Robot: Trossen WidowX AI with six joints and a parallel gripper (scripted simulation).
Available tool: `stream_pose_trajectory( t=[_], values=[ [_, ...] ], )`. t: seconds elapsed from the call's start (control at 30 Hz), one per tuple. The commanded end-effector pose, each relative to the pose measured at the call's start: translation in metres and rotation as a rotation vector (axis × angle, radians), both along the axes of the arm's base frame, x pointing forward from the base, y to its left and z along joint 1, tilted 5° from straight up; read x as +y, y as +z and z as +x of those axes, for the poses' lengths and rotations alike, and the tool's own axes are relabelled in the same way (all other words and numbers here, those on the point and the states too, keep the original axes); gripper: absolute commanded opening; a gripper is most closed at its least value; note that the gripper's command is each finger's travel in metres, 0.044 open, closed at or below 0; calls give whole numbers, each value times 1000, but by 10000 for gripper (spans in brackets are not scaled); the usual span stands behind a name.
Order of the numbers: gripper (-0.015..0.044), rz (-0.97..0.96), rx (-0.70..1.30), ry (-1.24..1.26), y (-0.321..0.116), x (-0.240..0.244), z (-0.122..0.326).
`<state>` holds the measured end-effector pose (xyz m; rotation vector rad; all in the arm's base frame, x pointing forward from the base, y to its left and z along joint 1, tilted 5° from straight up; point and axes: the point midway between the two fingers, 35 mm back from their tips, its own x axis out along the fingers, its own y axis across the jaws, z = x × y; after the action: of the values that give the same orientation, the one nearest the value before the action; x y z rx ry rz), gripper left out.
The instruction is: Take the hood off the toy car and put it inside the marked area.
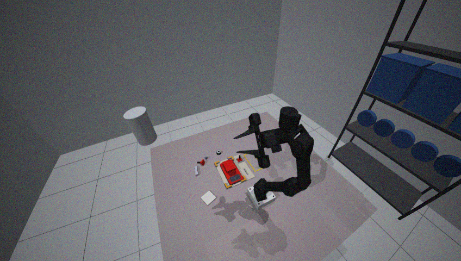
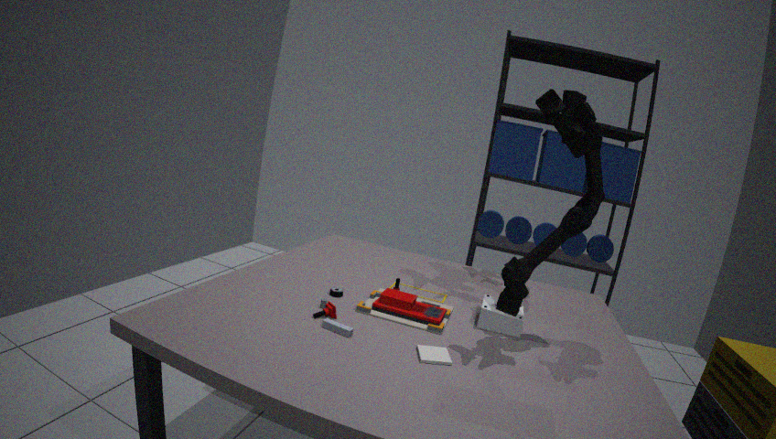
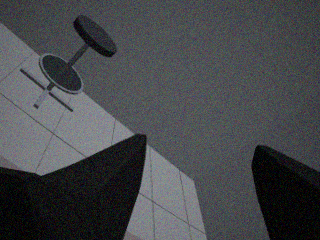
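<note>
The toy car (image 1: 226, 165) (image 2: 399, 297) is red, with a raised block at one end and a dark grey panel (image 1: 235, 178) (image 2: 434, 311) on the lower end. It sits on a cream base with orange corner pieces. Whether the grey panel is the hood is too small to tell; no loose hood is seen apart from the car. The marked area is a thin yellow outline (image 1: 249, 162) (image 2: 419, 289) beside the base, partly hidden by the arm in the top view. My gripper (image 1: 235, 145) (image 3: 200, 151) is open, with nothing between its fingers, high above the table.
A black-handled red piece (image 1: 239, 159) stands beside the car. A wheel (image 1: 218, 151) (image 2: 336, 293), a red-and-black part (image 1: 201, 162) (image 2: 329, 310), a pale bar (image 1: 196, 171) (image 2: 337, 327) and a white tile (image 1: 208, 197) (image 2: 434, 354) lie on the table.
</note>
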<state>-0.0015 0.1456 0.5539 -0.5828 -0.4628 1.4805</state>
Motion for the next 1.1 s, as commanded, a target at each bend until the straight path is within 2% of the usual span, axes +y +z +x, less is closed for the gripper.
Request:
stream_pose_trajectory(
  t=[0.0, 0.23, 0.27, 0.63, 1.07],
  values=[
    [245, -2, 6, -3, 0, 1, 2],
    [429, -71, 217, -113, -22, 22, 64],
    [440, -83, 250, -131, -27, 25, 73],
    [440, -207, 591, -339, -87, 51, 166],
    [440, -383, 983, -639, -195, 64, 258]
  ],
)
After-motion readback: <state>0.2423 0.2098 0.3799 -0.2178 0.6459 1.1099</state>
